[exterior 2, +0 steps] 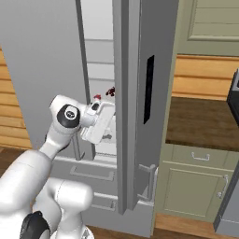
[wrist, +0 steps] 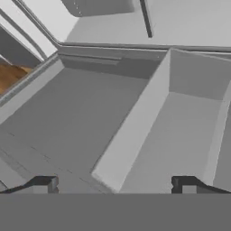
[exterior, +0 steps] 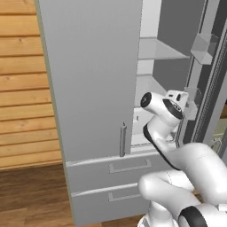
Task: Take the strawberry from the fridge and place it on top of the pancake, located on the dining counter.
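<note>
The grey fridge [exterior: 93,80] has its left door shut and its right door [exterior 2: 140,93] swung open. My hand [exterior: 176,103] is at the inner side of the open right door, facing its bins. In the hand view my gripper [wrist: 115,185] is open, its two dark fingertips [wrist: 43,184] wide apart with nothing between them, over grey fridge surfaces and a box-like bin [wrist: 180,131]. In the right base view a small red thing, probably the strawberry [exterior 2: 97,97], lies on a shelf just above my hand [exterior 2: 99,119], and a darker red thing [exterior 2: 110,91] lies behind it. The pancake and the dining counter are out of view.
Clear shelves [exterior: 157,49] span the fridge above my hand. The shut door's bar handle [exterior: 123,139] and two drawers [exterior: 115,170] lie below left. A brown-topped counter on olive cabinets [exterior 2: 200,123] stands right of the open door. A wooden wall [exterior: 22,88] lies to the left.
</note>
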